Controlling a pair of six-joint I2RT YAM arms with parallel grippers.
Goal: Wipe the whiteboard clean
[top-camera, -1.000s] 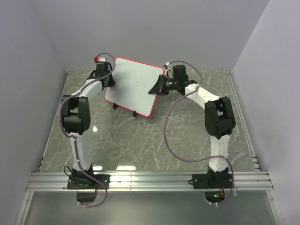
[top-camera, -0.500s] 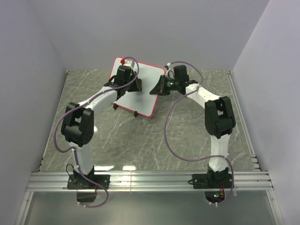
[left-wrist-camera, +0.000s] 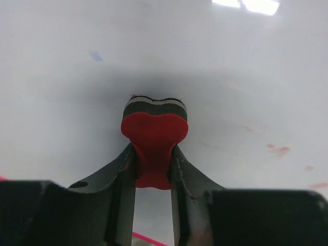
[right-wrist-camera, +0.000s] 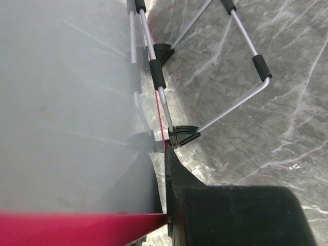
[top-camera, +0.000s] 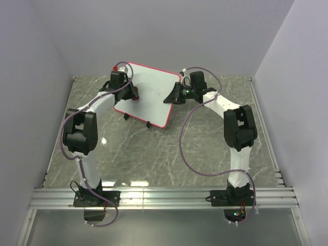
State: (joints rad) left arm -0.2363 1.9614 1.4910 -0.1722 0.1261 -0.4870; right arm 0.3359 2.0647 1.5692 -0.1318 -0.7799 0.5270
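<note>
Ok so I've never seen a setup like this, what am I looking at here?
Two white-and-black robot arms stand bolted to a grey marbled table. One picture looks down from above; the other two come from cameras on each wrist. The left arm pinches a small red eraser with a grey felt pad in its jaws, pressed against a white board with a thin red frame. The right arm appears to clamp the board's edge, steadying it. Faint red marks are on it.

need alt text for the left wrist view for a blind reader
A small red bow-tie shaped eraser, pinched between the left gripper's two dark fingers, meets the glossy white whiteboard with its grey felt edge. Faint red smudges show on the board at lower right.
</note>
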